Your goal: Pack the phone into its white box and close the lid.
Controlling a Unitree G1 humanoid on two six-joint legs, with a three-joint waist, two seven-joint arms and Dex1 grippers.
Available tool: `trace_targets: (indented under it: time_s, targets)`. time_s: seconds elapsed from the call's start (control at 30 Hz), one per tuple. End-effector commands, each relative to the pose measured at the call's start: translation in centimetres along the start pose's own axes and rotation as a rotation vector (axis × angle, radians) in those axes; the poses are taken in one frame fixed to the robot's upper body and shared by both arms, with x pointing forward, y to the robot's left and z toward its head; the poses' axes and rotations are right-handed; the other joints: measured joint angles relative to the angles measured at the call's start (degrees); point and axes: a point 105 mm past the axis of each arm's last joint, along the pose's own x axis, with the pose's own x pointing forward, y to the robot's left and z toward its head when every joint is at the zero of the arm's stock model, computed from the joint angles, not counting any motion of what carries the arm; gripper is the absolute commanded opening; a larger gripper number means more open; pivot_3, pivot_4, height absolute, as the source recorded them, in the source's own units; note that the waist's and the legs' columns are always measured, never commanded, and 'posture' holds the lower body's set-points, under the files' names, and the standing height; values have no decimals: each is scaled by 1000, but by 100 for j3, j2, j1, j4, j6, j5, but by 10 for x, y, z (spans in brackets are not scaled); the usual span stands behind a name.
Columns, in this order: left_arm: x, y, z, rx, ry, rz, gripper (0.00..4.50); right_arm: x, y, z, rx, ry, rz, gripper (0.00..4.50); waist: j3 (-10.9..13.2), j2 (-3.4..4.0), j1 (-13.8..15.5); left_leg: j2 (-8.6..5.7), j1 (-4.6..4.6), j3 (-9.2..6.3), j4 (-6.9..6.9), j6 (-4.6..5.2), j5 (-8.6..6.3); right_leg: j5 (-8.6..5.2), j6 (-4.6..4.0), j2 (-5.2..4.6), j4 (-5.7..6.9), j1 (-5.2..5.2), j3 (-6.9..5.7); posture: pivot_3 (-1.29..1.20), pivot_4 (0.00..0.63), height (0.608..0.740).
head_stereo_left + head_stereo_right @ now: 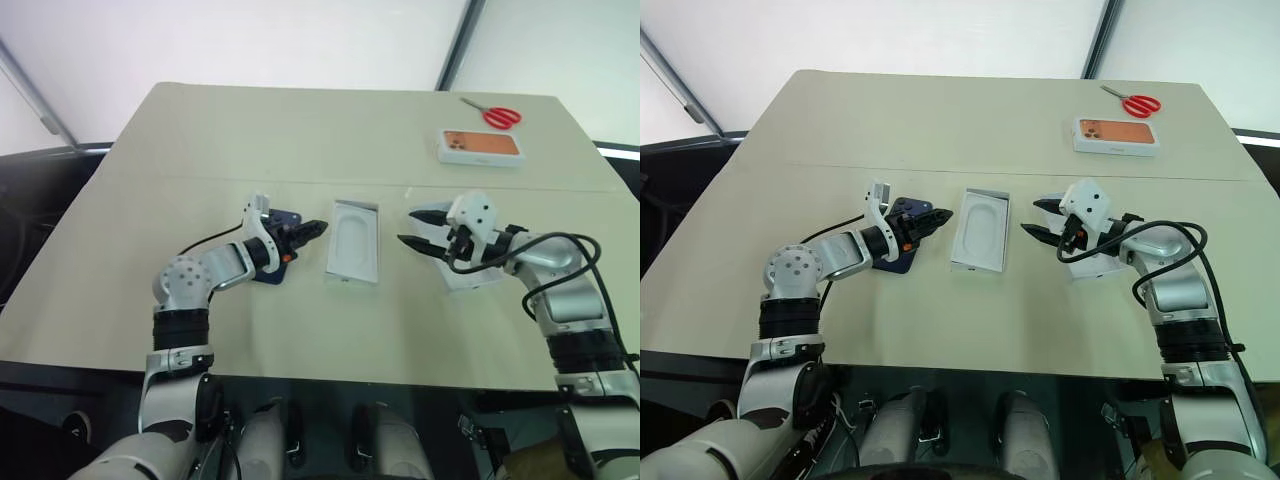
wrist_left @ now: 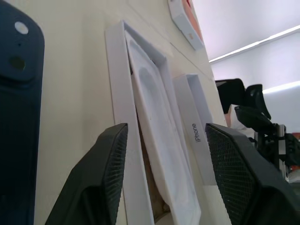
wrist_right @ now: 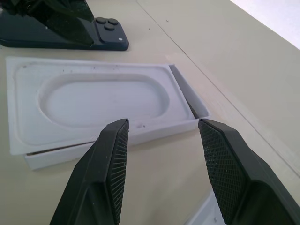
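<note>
The phone point(image 2: 16, 117), dark navy, lies flat on the table to the left of the white box point(image 1: 340, 276). My left gripper point(image 1: 315, 230) hovers over the phone's box-side edge, open, pointing at the box with nothing between its fingers. A white moulded insert point(image 3: 98, 93) sits slightly tilted in the white box. To the right of the box my right gripper point(image 1: 407, 227) is open and holds nothing, pointing left toward it. The lid point(image 1: 470, 280) rests on the table under my right wrist; its side reads "iPhone" point(image 2: 194, 129).
A white box with an orange phone picture point(image 1: 481, 146) and red-handled scissors point(image 1: 497, 116) lie at the far right of the beige table point(image 1: 300, 130). A seam runs across the table behind the box. The table's front edge is close below both arms.
</note>
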Motion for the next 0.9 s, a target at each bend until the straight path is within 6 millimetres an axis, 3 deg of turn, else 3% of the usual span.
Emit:
trace_targets:
  time_s: [0.03,0.13,0.23,0.33,0.47,0.63,0.9]
  targets:
    - [-5,-17,16,187,-75,-34,2897,8,1,16,-9,-52,11,2501,0,0,-11,0,0,0,0,0,0,0,0,0,0,0,0,0,150,738]
    - [-19,-23,31,379,-141,-34,2897,26,15,26,55,-66,60,2501,0,1,-63,2,0,1,-4,-3,1,0,-1,1,1,-4,2,0,150,738]
    - [-33,-17,41,533,-171,4,2964,44,34,32,92,-93,106,1688,-2,4,-138,6,1,0,-11,-10,4,-1,-3,2,3,-8,5,0,150,738]
    - [-47,-7,49,626,-195,34,2964,60,49,22,69,-39,124,145,-2,5,-142,6,0,2,-14,-11,4,-1,-4,2,2,-10,6,0,150,738]
    - [-63,-7,52,746,-216,33,2964,70,59,12,34,9,150,61,-1,5,-100,0,-6,1,-12,-10,3,-1,-4,-5,1,-14,6,0,150,738]
    - [-77,-6,42,824,-205,0,2964,82,54,-11,-55,151,127,61,-1,7,-152,3,-5,3,-13,-11,2,-1,-4,-3,1,-16,7,0,150,738]
    - [-82,3,41,846,-215,53,2964,102,47,-15,-88,173,109,61,-1,6,-129,3,-5,4,-13,-10,3,-1,-3,-1,2,-15,7,0,150,738]
